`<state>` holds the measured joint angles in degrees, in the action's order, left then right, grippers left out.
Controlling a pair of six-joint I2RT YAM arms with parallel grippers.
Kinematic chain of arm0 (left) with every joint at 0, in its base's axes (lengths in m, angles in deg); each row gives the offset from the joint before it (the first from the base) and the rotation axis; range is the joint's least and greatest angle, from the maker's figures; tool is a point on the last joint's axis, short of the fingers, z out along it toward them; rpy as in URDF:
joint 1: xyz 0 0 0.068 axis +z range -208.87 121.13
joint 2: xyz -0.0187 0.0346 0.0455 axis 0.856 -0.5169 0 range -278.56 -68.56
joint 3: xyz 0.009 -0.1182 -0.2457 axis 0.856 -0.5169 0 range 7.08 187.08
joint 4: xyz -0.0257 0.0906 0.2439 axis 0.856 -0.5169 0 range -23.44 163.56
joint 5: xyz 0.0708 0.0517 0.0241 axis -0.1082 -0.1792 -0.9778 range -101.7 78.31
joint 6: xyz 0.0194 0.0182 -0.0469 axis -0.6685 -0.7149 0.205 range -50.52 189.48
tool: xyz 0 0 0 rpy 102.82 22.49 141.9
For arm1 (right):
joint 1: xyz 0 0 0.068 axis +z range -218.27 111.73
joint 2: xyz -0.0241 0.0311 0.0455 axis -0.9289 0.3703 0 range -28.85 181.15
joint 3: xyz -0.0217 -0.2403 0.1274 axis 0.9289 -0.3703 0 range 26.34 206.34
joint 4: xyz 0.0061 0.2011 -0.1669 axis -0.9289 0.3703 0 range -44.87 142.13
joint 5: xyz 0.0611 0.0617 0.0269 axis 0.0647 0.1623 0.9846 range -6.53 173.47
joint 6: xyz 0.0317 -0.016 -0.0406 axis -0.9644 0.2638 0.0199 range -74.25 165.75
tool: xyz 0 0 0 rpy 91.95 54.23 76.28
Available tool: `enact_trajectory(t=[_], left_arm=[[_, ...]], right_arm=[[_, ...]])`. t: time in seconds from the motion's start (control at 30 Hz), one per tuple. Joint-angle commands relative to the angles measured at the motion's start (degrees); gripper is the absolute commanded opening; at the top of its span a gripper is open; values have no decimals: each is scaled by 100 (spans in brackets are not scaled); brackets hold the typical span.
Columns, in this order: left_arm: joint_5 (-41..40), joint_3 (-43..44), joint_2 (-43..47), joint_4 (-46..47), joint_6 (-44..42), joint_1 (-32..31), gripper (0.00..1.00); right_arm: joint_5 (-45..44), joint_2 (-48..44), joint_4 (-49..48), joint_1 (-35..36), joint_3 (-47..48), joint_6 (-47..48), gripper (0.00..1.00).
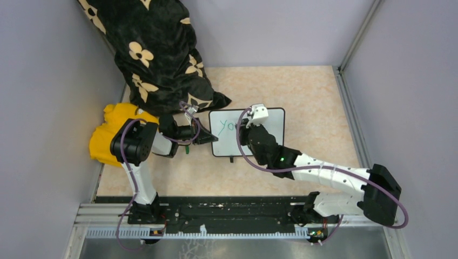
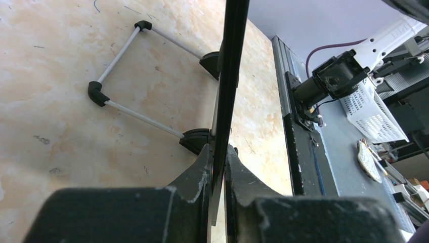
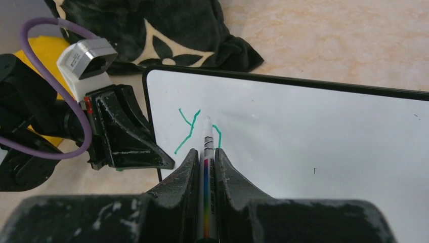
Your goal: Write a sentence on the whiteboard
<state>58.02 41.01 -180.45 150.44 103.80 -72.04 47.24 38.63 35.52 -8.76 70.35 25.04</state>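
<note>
The whiteboard (image 1: pixel 270 132) lies mid-table, white with a thin black frame; it also shows in the right wrist view (image 3: pixel 313 131). Green lettering (image 1: pixel 228 126) near its left end reads about "yo"; a "y" and part of a letter show in the right wrist view (image 3: pixel 188 129). My left gripper (image 1: pixel 208 138) is shut on the board's left edge, seen edge-on in the left wrist view (image 2: pixel 230 76). My right gripper (image 3: pixel 206 152) is shut on a white marker (image 3: pixel 206 139) with a rainbow stripe, its tip on the board beside the lettering.
A black cloth with cream flowers (image 1: pixel 156 54) lies at the back left, touching a yellow cloth (image 1: pixel 108 135). Grey walls close in the left, back and right. The board's wire stand with black feet (image 2: pixel 134 71) shows beneath it. A white basket (image 2: pixel 372 109) sits off-table.
</note>
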Motion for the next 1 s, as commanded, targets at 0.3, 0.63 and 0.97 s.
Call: enact_trajectory(t=[0.3,0.63,0.97], left_arm=[[-34,32,-111,-366,-86,-10,0],[-37,34,-131,-384,-86,-12,0],[-37,30,-140,-413,-112,-11,0]], right_arm=[[-186,-31,-119,-158,48,85,0],[-168,79,-79,-251,-76,1,0],[-181,55,18,-282,-219,-86,0]])
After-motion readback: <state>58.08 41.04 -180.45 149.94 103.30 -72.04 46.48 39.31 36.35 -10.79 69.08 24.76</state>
